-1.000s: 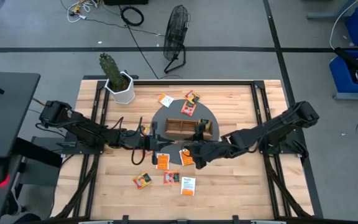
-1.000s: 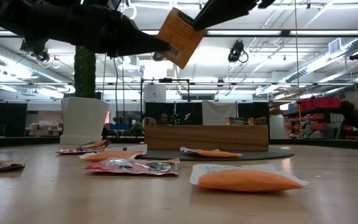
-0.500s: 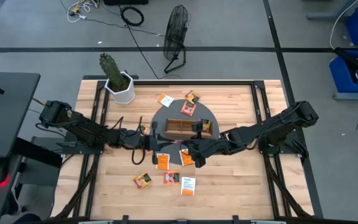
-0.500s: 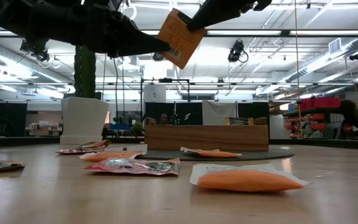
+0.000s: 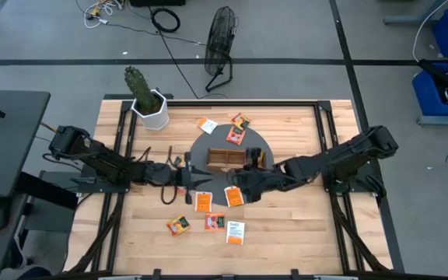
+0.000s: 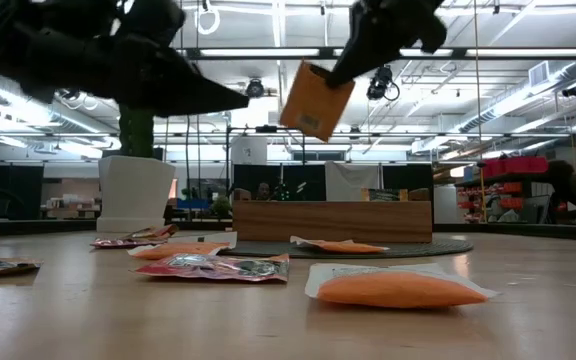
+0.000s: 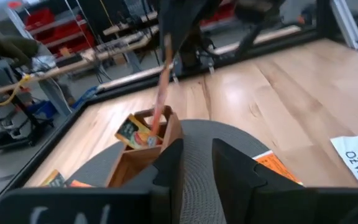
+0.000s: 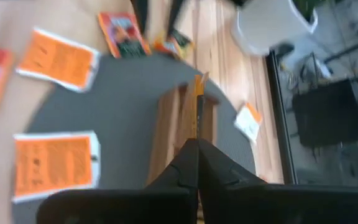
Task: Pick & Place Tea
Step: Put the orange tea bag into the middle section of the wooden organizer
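An orange tea sachet (image 6: 316,100) hangs in the air with my right gripper (image 6: 346,66) shut on it. In the right wrist view the sachet shows edge-on (image 8: 197,106), above the brown wooden tray (image 5: 228,159). The tray stands on a round grey mat (image 5: 208,144) and has one sachet (image 7: 135,134) in a compartment. My left gripper (image 7: 197,162) stands open to the left of the hanging sachet, apart from it, with nothing between its fingers. Several more sachets lie flat on the mat and the table (image 5: 215,222). My right gripper pinches the sachet's upper corner (image 6: 336,80) between its two fingers (image 8: 185,165). The fingers come slanting down from above on the table's right side. The sachet hangs below them, tilted and clear of the mat and tray.
A cactus in a white pot (image 5: 148,105) stands at the table's far left corner. Sachets lie at the mat's far side (image 5: 236,132) and near the front edge (image 5: 236,232). A floor fan (image 5: 220,43) stands beyond the table.
My left gripper has let go of the sachet and sunk a little. My right gripper has closed on the sachet and carried it toward the tray. The sachet has swung and now hangs from that gripper alone.
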